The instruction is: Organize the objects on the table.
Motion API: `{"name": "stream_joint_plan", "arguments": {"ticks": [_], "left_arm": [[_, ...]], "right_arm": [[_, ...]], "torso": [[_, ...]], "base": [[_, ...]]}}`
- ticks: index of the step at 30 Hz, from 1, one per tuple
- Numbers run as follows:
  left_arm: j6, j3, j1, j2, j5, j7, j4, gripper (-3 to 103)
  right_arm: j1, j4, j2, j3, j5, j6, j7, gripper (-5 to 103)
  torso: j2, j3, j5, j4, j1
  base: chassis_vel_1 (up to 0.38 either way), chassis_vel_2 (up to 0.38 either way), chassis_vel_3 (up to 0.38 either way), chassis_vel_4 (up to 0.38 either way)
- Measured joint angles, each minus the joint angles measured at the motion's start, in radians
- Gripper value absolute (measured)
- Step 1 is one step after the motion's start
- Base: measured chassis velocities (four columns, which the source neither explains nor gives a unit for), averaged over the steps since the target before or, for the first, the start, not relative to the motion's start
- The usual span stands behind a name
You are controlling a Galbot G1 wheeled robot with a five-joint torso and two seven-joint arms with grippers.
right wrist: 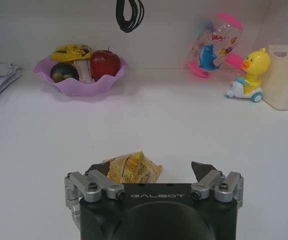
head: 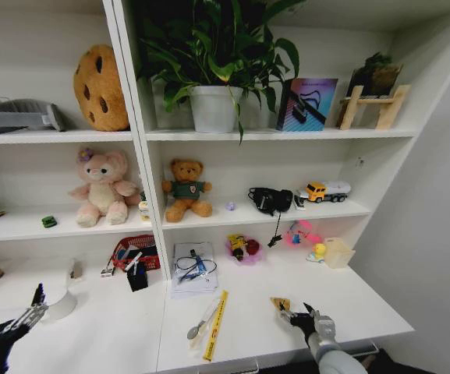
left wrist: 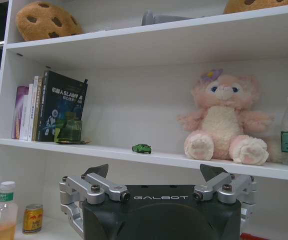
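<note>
The right gripper hovers low over the white worktop near its front edge, its black fingers spread wide apart and closed on nothing. Between them, nearer one finger, lies a crinkled yellow snack packet, its foil creased into a small peak (whether a finger touches it I cannot tell). Farther back sits a wavy-rimmed purple plastic bowl holding a glossy red apple and a yellow wrapped item. Near the wall a clear, pink-capped toy bottle leans beside a yellow duck toy on wheels, which stands just beside a pale translucent bin.

In the head view a yellow ruler and a metal spoon lie side by side on the smooth worktop, with a stack of papers behind them and a red basket to their left.

The left gripper is held at the lower left, fingers also wide open and empty, facing the shelving. On the middle shelf rests a tiny green toy car, well apart from a fluffy pink plush and from upright books.
</note>
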Motion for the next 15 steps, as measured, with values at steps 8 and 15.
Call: {"name": "stream_joint_plan", "arguments": {"ticks": [8, 15], "left_arm": [[0.003, -0.001, -0.007, 0.001, 0.002, -0.003, 0.004, 100], [0.010, -0.019, -0.007, 0.004, -0.015, -0.006, -0.003, 100]], "right_arm": [[0.027, -0.038, 0.001, -0.024, -0.016, 0.014, -0.025, 79], [0.034, -0.050, 0.008, -0.040, -0.029, 0.021, -0.032, 51]], "torso": [[0.000, 0.000, 0.0000, 0.0000, 0.000], [0.000, 0.000, 0.0000, -0.0001, 0.000]], "base": [[0.000, 0.000, 0.000, 0.000], [0.000, 0.000, 0.000, 0.000]]}}
